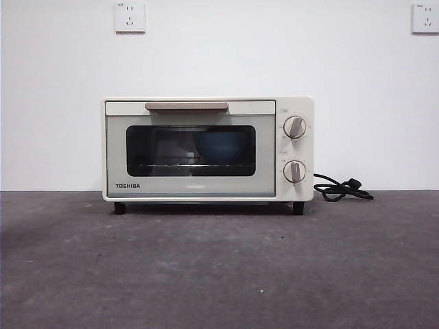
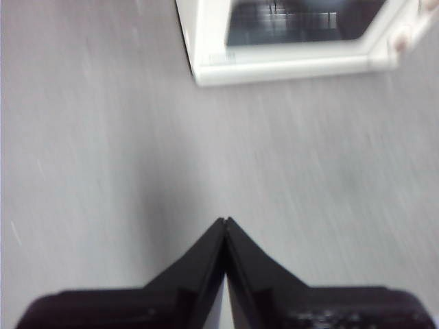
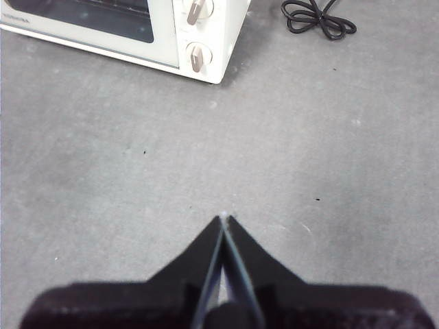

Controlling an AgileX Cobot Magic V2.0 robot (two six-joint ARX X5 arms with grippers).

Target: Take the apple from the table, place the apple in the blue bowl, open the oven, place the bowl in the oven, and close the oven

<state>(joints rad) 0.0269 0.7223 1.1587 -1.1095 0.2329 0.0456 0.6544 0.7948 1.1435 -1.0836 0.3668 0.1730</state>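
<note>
Blue bowl (image 1: 221, 147) inside shut oven (image 1: 208, 149); apple perhaps hidden.

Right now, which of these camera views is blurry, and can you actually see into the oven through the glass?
Left wrist view: streaked with motion blur, oven washed out, left gripper shut. Right wrist view: sharp, right gripper shut, cord crisp. Front view: evenly lit, dark glass dims the blue bowl inside.

The oven (image 1: 208, 149) stands shut on the table (image 1: 219, 267). The bowl (image 1: 223, 147) sits inside. Its cord (image 1: 341, 188) lies coiled beside it.
</note>
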